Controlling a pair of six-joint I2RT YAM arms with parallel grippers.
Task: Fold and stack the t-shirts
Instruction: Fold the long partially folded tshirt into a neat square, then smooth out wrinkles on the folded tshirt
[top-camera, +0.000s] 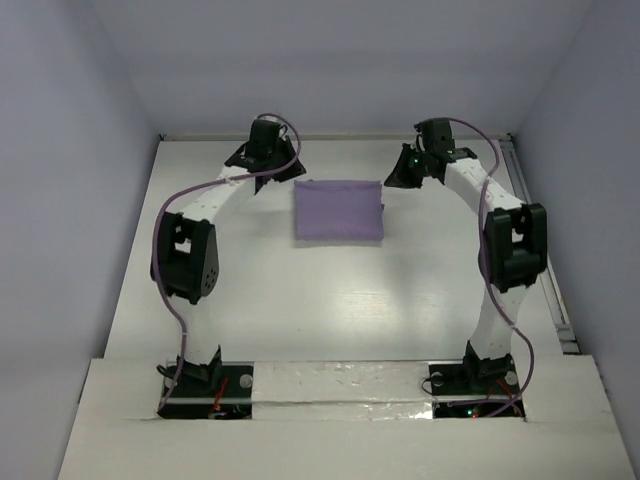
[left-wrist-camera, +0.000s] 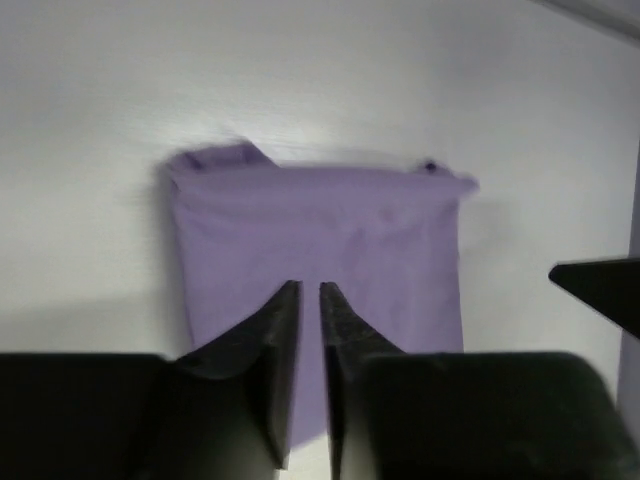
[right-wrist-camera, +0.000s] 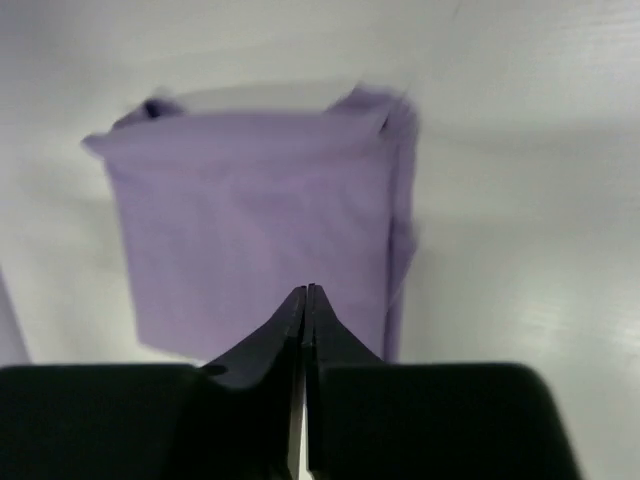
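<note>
The lavender-purple t-shirt (top-camera: 338, 210) lies folded into a small flat rectangle at the far middle of the white table. It also shows in the left wrist view (left-wrist-camera: 320, 230) and the right wrist view (right-wrist-camera: 250, 240). My left gripper (top-camera: 283, 173) hovers just off the shirt's far left corner. Its jaws (left-wrist-camera: 310, 287) are nearly together with only a thin slit between them, and they hold nothing. My right gripper (top-camera: 405, 176) hovers off the shirt's far right corner. It (right-wrist-camera: 306, 290) is fully shut and empty. Neither gripper touches the cloth.
The white table (top-camera: 330, 310) is walled by pale panels at the back and both sides. A metal rail (top-camera: 545, 270) runs along its right edge. A dark part of the right arm (left-wrist-camera: 600, 287) shows at the right of the left wrist view.
</note>
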